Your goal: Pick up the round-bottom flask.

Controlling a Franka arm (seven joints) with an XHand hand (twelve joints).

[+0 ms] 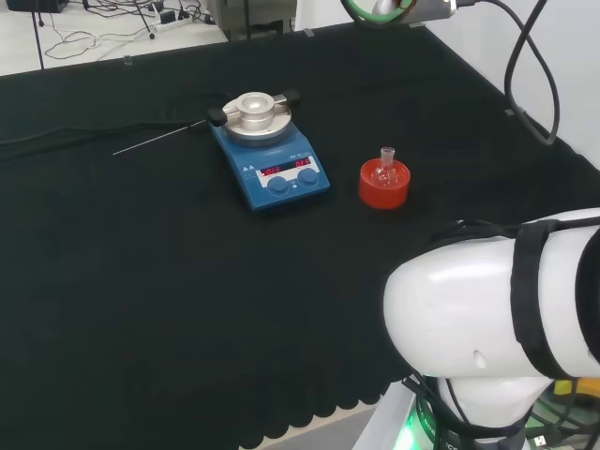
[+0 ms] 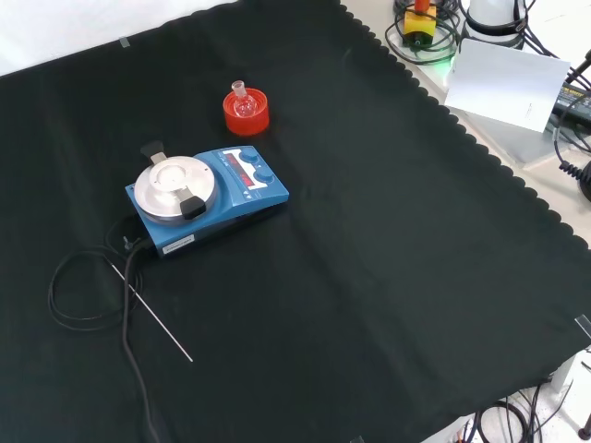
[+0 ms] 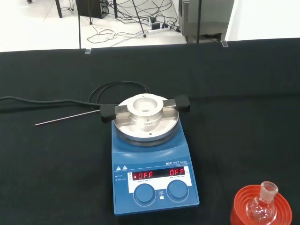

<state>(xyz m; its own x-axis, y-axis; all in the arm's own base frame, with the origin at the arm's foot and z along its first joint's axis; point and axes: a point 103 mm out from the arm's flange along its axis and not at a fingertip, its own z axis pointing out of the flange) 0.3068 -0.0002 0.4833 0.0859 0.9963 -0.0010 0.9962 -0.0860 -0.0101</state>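
The arm's white link (image 1: pixel 487 319) bulks nearest in the head view, over the black cloth's (image 1: pixel 141 309) near edge.
Whether the hand's fingers are released or clenched cannot be told. The small clear round-bottom flask (image 2: pixel 243 103) stands upright in its red ribbed stand (image 2: pixel 247 113), toward the cloth's far edge in the front view, just beyond the blue hotplate stirrer (image 2: pixel 206 198). A thin metal rod (image 2: pixel 152 314) lies nearer.
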